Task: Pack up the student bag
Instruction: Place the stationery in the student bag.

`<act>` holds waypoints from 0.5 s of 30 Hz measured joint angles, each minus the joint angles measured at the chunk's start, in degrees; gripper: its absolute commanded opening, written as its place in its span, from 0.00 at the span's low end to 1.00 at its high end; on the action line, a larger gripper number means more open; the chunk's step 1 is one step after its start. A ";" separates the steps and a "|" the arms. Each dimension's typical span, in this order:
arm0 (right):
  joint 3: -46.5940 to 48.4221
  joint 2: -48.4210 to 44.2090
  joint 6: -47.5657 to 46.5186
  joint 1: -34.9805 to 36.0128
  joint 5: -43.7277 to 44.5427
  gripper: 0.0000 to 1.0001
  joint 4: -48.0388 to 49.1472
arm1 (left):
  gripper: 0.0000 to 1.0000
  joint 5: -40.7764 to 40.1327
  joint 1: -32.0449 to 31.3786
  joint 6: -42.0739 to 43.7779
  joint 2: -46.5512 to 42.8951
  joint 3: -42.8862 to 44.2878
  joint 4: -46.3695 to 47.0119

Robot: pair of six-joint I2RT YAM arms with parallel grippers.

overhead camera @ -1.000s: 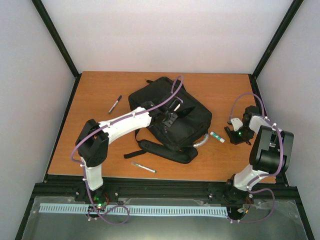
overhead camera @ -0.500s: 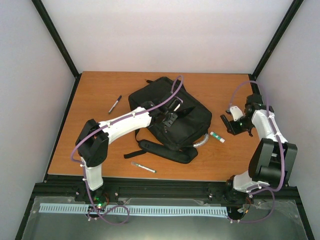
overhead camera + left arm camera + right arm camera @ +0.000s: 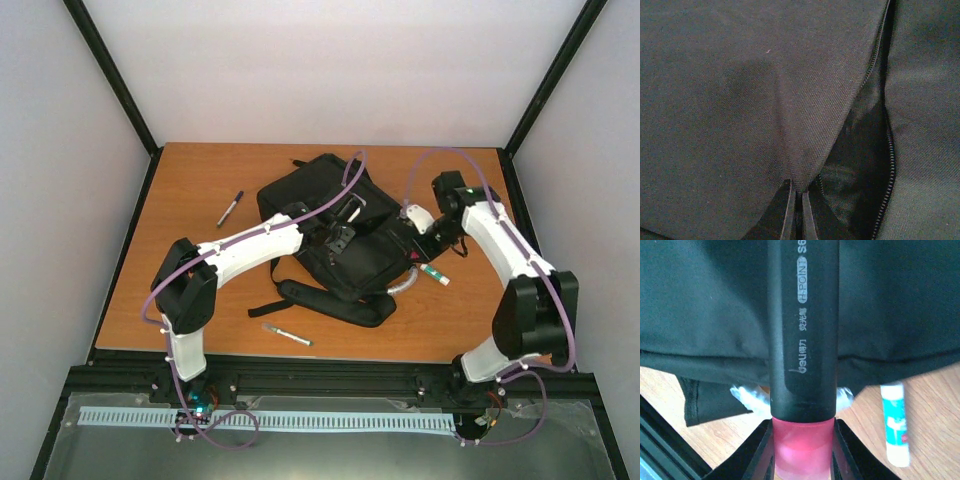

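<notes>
On the wooden table [image 3: 450, 320], a white pen [image 3: 287, 335] lies closest to the near edge, left of centre and just short of a black shoulder strap [image 3: 330, 300]. The strap belongs to the bag [image 3: 365, 255], which lies flat in the middle of the table. It is the largest thing there, and its pale curved handle [image 3: 400, 285] sticks out at the near right corner. A white glue stick with a green label [image 3: 434, 272] lies on the wood just right of that handle, apart from the bag.

The right gripper [image 3: 802, 440] hangs over the bag's right edge, above the handle. Its fingers are clamped on the pink end of a black marker [image 3: 802, 340], whose barrel points away from the wrist across the black fabric. In the right wrist view the glue stick shows to the right of the marker.

The left gripper [image 3: 338, 240] is down on top of the bag near its centre. In its wrist view the fingers [image 3: 788, 210] are almost together, pinching a fold of the fabric beside an unzipped opening [image 3: 860, 150] edged with zip teeth.

A black pen [image 3: 230, 208] lies farther back on the left, well apart from the bag.
</notes>
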 measured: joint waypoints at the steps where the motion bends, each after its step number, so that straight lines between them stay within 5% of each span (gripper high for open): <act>1: 0.96 1.51 0.57 1.03 -0.22 0.10 -0.57 | 0.01 0.02 0.00 -0.02 0.00 0.00 0.00; 15: 15.67 20.35 6.88 6.69 0.68 0.10 -1.60 | 0.01 0.70 0.00 -0.22 0.00 0.00 0.02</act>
